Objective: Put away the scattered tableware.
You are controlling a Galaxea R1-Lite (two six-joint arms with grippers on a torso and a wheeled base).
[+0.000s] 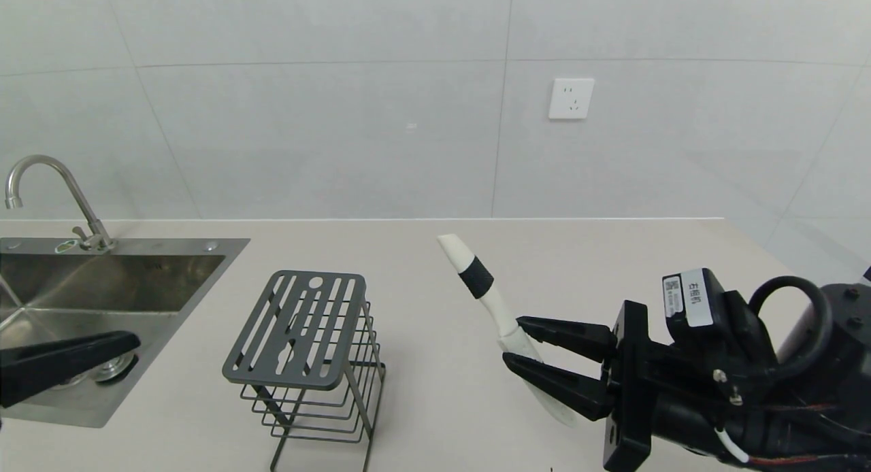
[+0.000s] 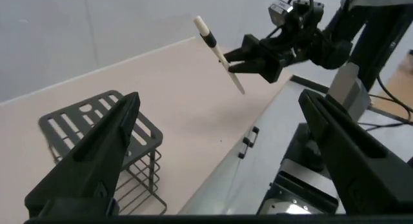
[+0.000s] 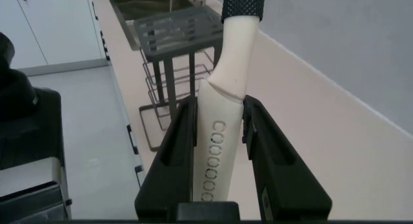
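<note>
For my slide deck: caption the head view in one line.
Right gripper holds a white knife above the counter, slotted wire rack to its left.

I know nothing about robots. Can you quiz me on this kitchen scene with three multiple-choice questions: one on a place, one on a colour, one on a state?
1. Where does the wire rack stand? A hanging on the wall; B on the counter beside the sink; C on the floor.
2. What colour is the band on the knife handle? A red; B blue; C black.
3. What state is the right gripper in? A shut on the knife; B wide open, empty; C shut on a spoon.
Answers: 1 B, its feet rest on the counter next to the sink. 2 C, the band is black against the white handle. 3 A, the jaws press the blade from both sides.
</note>
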